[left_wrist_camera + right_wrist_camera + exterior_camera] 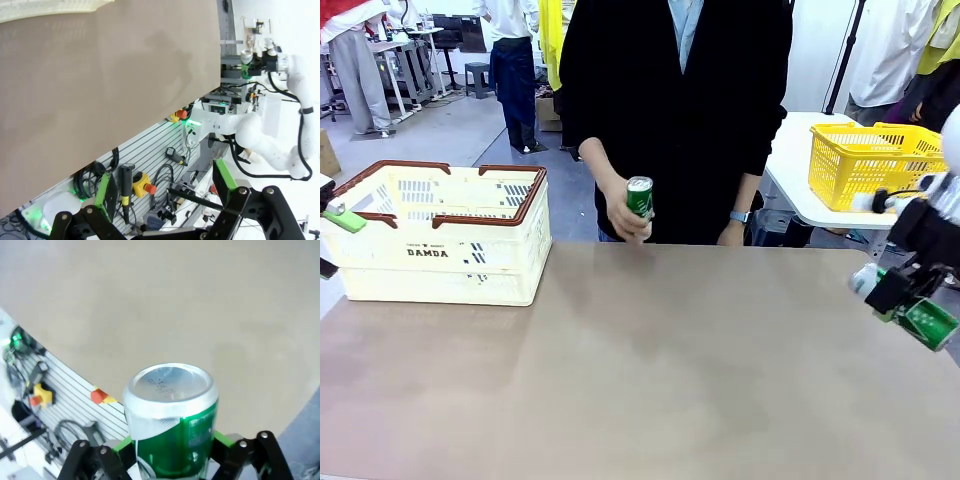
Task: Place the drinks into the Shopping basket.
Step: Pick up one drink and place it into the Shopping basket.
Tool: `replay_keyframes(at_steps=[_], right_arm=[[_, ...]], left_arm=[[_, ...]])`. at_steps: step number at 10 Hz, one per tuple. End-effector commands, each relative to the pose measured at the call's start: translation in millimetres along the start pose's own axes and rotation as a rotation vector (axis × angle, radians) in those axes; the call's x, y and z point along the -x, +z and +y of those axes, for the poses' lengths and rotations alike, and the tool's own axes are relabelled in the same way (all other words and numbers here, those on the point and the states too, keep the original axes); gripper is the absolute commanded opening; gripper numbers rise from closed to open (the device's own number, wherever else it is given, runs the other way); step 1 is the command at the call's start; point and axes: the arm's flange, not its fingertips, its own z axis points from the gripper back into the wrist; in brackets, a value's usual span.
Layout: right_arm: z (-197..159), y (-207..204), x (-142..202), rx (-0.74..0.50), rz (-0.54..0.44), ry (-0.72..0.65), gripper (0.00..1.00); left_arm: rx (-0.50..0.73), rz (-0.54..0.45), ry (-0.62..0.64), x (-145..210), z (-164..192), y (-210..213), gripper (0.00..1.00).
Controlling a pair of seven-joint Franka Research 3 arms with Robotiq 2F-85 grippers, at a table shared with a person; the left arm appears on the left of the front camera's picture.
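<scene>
Green can: slim, silver bottom, green body with white print. It is clamped across its body between the green pads of the right gripper. The jaws are closed onto its sides with the bottom pointing out past the fingertips. In the front view the can lies tilted, nearly on its side, in the air just beyond the bench's right edge and touching nothing else.

Handling (judgement): thin metal wall, stiff when full but easily dented. The painted surface is smooth and likely slippery. I cannot tell whether it is full or empty, so the weight is unknown. Best hold is mid-body across the width, as here, clear of the top rim. Tilted like this, it could slide along the pads.

Second green can: upright in the person's hand, at the middle of the far edge, just above the surface.

Shopping basket: cream with a brown rim, standing at the far left corner, well apart from both cans. Its inside is hidden from here.

Left gripper: jaws spread wide and holding nothing. It sits at the left edge beside the basket.

A yellow mesh basket stands on a separate table beyond the right side and is not part of the task.
</scene>
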Motion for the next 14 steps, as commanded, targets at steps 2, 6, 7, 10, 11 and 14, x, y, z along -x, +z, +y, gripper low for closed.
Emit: replay_keyframes(at_steps=[2,6,7,10,11,14], right_arm=[[-2.8,-15.9,-8.4,-0.001,0.022,0.089,0.00],[97.1,-8.7,-57.7,-0.043,-0.130,0.012,0.00],[134.5,-16.1,-83.5,-0.047,-0.125,-0.001,0.00],[222.4,-66.1,-139.7,-0.120,-0.150,-0.102,0.00],[217.2,-66.1,-136.8,-0.089,-0.198,-0.152,0.00],[93.3,-5.7,-32.8,-0.034,-0.323,-0.432,0.00]], left_arm=[[0.013,-0.001,0.001,2.3,-0.6,0.1,1.00],[0.013,-0.001,0.001,2.3,-0.6,0.1,1.00],[0.013,-0.001,0.001,2.3,-0.6,0.1,1.00],[0.013,-0.001,0.001,2.3,-0.6,0.1,1.00],[0.013,-0.001,0.001,2.3,-0.6,0.1,1.00],[0.013,-0.001,0.001,2.3,-0.6,0.1,1.00]])
